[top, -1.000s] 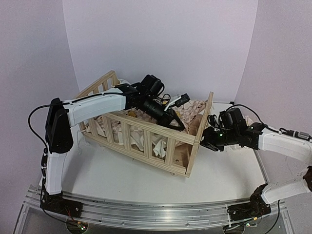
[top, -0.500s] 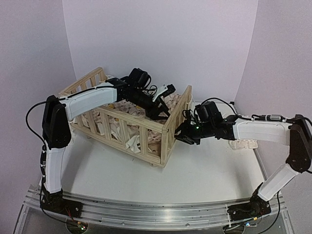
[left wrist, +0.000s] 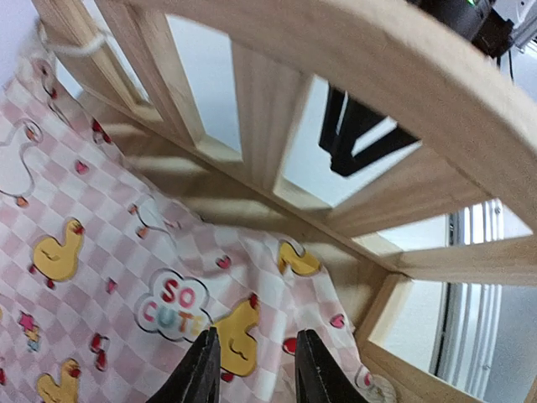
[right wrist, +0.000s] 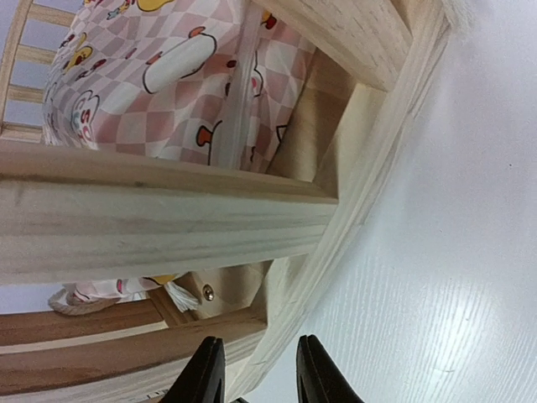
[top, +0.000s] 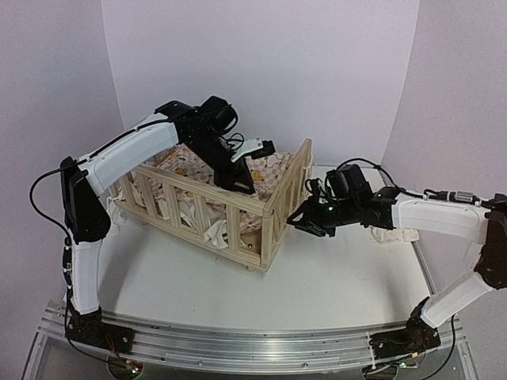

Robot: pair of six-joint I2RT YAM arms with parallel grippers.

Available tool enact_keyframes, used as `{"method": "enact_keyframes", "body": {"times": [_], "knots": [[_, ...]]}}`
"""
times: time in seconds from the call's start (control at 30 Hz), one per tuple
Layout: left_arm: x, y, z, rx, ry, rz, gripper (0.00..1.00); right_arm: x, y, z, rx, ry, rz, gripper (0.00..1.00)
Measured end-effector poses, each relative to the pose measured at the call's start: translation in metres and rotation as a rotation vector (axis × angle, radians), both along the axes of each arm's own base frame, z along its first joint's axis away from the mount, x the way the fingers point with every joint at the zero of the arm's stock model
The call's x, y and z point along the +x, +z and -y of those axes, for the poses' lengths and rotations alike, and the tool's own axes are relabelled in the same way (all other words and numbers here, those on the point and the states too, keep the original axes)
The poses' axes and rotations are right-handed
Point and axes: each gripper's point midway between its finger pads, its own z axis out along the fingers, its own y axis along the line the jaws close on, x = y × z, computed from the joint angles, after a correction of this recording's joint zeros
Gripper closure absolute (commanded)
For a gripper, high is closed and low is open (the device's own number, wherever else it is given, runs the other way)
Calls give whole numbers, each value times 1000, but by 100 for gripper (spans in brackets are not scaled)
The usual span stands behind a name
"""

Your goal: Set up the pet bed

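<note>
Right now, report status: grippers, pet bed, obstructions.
Left gripper open, empty, over cushion. Right gripper at pet bed end rail, grip unclear. Cushion fabric bunched against front slats.

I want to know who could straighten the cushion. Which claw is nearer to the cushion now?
Left. The left claw hangs just above the cushion, inside the bed. The right claw is outside the bed, beside one end of it.

The top camera looked down from high behind on the whole bench (top: 341,277), while both wrist cameras sat close to the bed (top: 206,191) at its end rail (left wrist: 377,59), left inside, right outside.
</note>
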Motion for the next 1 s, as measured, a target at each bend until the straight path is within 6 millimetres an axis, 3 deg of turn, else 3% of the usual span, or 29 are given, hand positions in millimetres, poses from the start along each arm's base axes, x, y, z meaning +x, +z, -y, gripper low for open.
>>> {"method": "enact_keyframes", "body": {"times": [0.13, 0.33, 0.5, 0.6, 0.7, 0.9, 1.0], "knots": [[-12, -15, -11, 64, -16, -57, 62, -2, -5, 4, -27, -4, -10, 67], [-22, -36, -10, 114, -51, -98, 48, -5, -11, 8, -57, 4, -23, 66], [-43, -73, -11, 212, -90, -175, 47, -6, -13, 10, -70, 2, -27, 66], [-46, -90, -11, 250, -106, -173, 46, -6, -14, 11, -74, 0, -26, 66], [-47, -105, -15, 284, -106, -173, 55, -5, -14, 11, -77, -1, -23, 66], [-44, -124, -17, 328, -102, -146, 98, -5, -14, 12, -78, -1, -23, 66], [-44, -123, -14, 322, -98, -136, 100, -5, -14, 12, -80, 1, -20, 66]]}}
